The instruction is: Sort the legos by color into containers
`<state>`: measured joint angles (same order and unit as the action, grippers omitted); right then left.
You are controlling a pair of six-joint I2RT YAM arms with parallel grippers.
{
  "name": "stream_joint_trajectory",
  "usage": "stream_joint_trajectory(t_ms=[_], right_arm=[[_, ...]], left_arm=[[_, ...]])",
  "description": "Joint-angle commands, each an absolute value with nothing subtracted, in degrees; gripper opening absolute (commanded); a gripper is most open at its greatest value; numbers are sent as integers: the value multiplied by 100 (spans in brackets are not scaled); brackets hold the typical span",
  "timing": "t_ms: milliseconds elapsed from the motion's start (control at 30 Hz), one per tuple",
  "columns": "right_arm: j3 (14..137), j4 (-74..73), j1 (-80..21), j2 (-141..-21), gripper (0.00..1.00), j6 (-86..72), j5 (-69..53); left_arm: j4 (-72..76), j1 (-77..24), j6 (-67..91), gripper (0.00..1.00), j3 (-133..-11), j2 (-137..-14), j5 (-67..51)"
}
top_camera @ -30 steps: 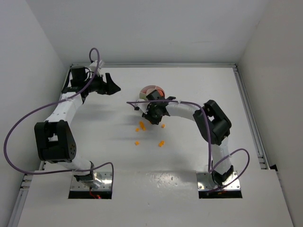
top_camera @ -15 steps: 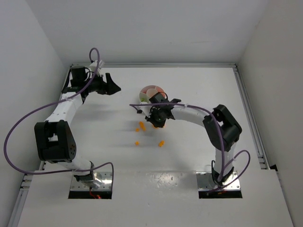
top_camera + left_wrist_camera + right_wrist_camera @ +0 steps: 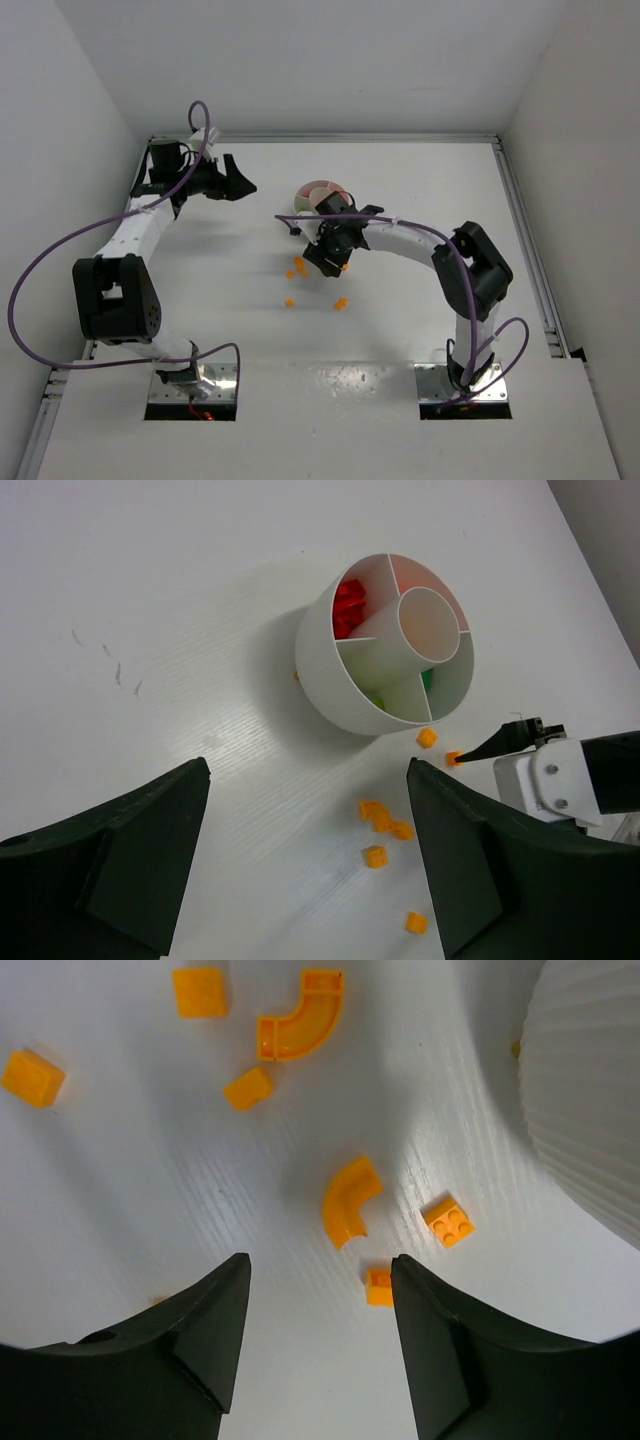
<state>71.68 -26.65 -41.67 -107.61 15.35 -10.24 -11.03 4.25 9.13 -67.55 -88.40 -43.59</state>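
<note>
1. Orange legos [image 3: 350,1212] are what's left: a handful lie loose on the table [image 3: 400,330], just beside the white dish [image 3: 325,670], on its near side
2. Red bricks [image 3: 348,605] and green ones [image 3: 380,694] already sit in separate wedges, so those colours look done to me; no loose ones that I can see
3. Right gripper [image 3: 320,1265] hovers low over the orange pile, fingers apart, nothing between them
4. Left gripper [image 3: 305,780] hangs off to the dish's left, fingers wide apart, empty
</note>
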Motion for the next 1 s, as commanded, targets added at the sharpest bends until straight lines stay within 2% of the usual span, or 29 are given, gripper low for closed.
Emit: stream_joint_trajectory(t_ms=[0,200,400,600,733,867,967], right_arm=[[7348,-2628,-4184,-10898,59,1459,-888],[7348,-2575,-4184,-11196,59,1512,-888],[7453,-2575,-4184,-11452,53,1512,-949],[7453,-2461,-4184,-11558,49,1512,-949],[7453,-2408,-4184,-11610,41,1512,-949],[7453,-2408,-4184,-11549,26,1512,-949],[7453,-2470,-4184,-11339,20,1459,-949]], left_arm=[[-905,510,958,86,-6899,-8815,-4509],[-905,510,958,93,-6899,-8815,-4509],[-905,510,958,100,-6899,-8815,-4509],[-905,510,958,100,-6899,-8815,-4509],[-905,510,958,100,-6899,-8815,-4509],[-905,510,958,100,-6899,-8815,-4456],[-905,510,905,100,-6847,-8815,-4456]])
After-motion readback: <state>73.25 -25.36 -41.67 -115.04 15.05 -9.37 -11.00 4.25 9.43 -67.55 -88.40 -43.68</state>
